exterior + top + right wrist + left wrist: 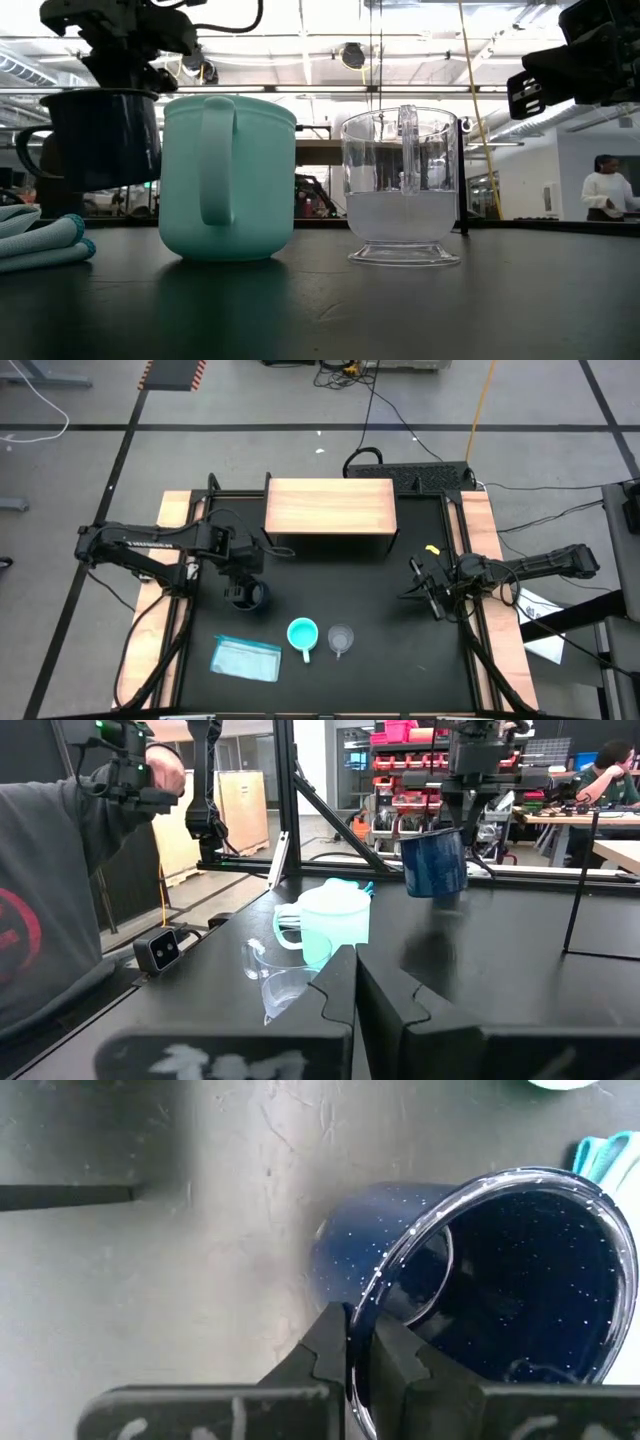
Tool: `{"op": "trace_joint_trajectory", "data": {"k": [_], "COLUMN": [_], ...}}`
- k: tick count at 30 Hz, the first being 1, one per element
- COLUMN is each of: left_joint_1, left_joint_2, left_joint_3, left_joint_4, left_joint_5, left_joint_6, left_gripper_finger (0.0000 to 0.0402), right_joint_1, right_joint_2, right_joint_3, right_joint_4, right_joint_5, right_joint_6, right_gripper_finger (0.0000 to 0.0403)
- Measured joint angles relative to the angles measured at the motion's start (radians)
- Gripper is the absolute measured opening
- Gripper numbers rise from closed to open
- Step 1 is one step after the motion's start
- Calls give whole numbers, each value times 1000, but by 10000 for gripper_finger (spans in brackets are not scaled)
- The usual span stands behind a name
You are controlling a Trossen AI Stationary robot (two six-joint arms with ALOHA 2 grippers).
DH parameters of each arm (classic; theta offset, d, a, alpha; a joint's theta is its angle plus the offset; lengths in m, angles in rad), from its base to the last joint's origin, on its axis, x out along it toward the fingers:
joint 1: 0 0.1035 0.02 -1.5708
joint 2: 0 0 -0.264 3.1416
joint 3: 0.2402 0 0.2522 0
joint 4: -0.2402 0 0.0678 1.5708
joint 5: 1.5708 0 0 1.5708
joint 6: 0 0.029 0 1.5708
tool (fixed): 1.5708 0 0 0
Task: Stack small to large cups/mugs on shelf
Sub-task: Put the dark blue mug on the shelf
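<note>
My left gripper [240, 586] is shut on the dark navy speckled mug [252, 598], left of the table's middle; the right wrist view shows that mug [433, 863] off the table. The turquoise mug [303, 633] and the clear cup [341, 639] stand upright on their bases side by side toward the near edge. At the far edge stands the shelf [330, 507], its wooden top bare. My right gripper [430, 592] waits shut at the right side, touching nothing. My left gripper pinches the navy mug's rim [372, 1302], one finger [325, 1345] outside the wall and one [400, 1355] inside. The fingers come from above, pointing down. The mug hangs below them, lifted clear of the table and slightly tilted, mouth up.
A light-blue folded cloth lies flat near the front left. Wooden strips [478, 530] run along both table sides. A person in a grey sleeve [50, 920] stands close beside the table. Bare black tabletop [330, 585] lies between the shelf and the two standing vessels.
</note>
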Motion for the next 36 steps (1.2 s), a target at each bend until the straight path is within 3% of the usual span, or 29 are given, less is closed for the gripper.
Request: {"op": "trace_joint_trajectory", "data": {"k": [7, 17, 36], "left_joint_1": [60, 65, 85], "left_joint_2": [0, -47, -252], "left_joint_3": [72, 183, 212], "left_joint_4": [-2, 7, -86], "left_joint_5": [12, 15, -66], "left_joint_6": [47, 126, 12], "left_gripper_finger": [16, 16, 16], "right_joint_1": [0, 0, 0], "right_joint_2": [0, 0, 0], "right_joint_3": [0, 0, 0], "right_joint_4": [0, 0, 0], "right_joint_5": [0, 0, 0], "right_joint_6": [-4, -3, -3], "right_gripper_finger": [0, 0, 0]}}
